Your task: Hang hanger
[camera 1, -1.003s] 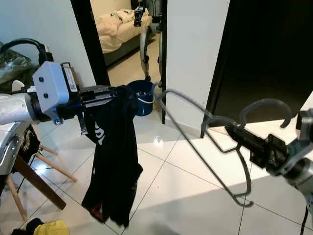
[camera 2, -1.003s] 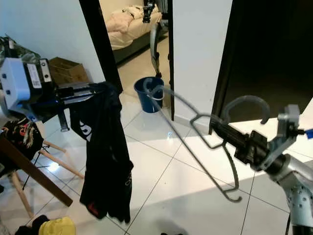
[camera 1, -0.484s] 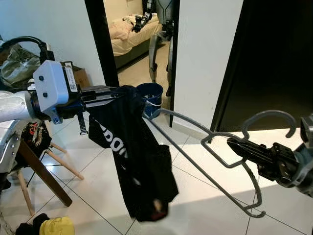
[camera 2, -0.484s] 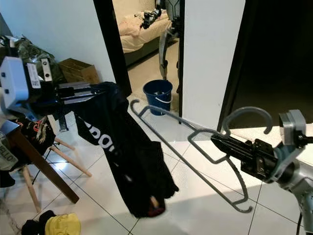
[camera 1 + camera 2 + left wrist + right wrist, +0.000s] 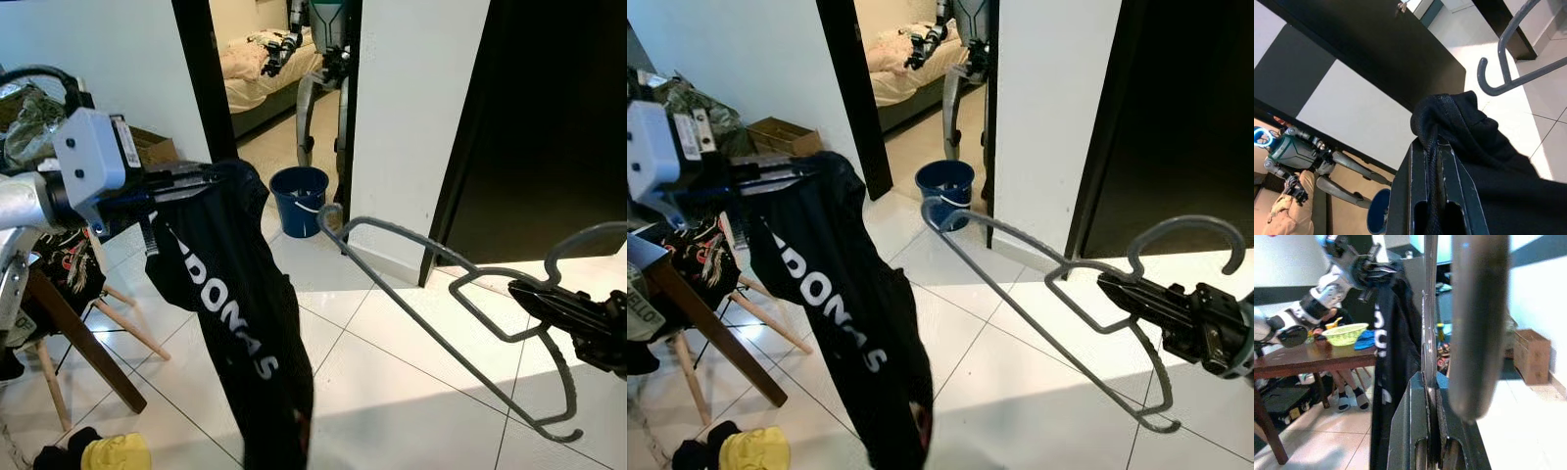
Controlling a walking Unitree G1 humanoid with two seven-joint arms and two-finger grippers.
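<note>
A grey wire hanger point(image 5: 441, 313) juts out to the left from my right gripper point(image 5: 524, 291), which is shut on it just below the hook point(image 5: 1187, 238). Its far end point(image 5: 328, 217) reaches toward a black garment point(image 5: 240, 323) with white letters. That garment hangs down from my left gripper point(image 5: 211, 178), which is shut on its top edge. In the left wrist view the cloth point(image 5: 1469, 142) is bunched between the fingers point(image 5: 1413, 181). The right wrist view looks along the hanger wire point(image 5: 1429, 308) at the garment point(image 5: 1393, 362).
A blue bucket point(image 5: 299, 199) stands by the doorway, where another robot point(image 5: 323, 59) is standing. A wooden table point(image 5: 686, 323) with clothes sits at left, a chair leg point(image 5: 127, 328) beside it. Yellow cloth point(image 5: 116, 454) lies on the white tiled floor. A dark door is at right.
The garment has swung back from the right and now hangs straighter under my left gripper. The hanger and my right gripper have shifted to the right and lower in view.
</note>
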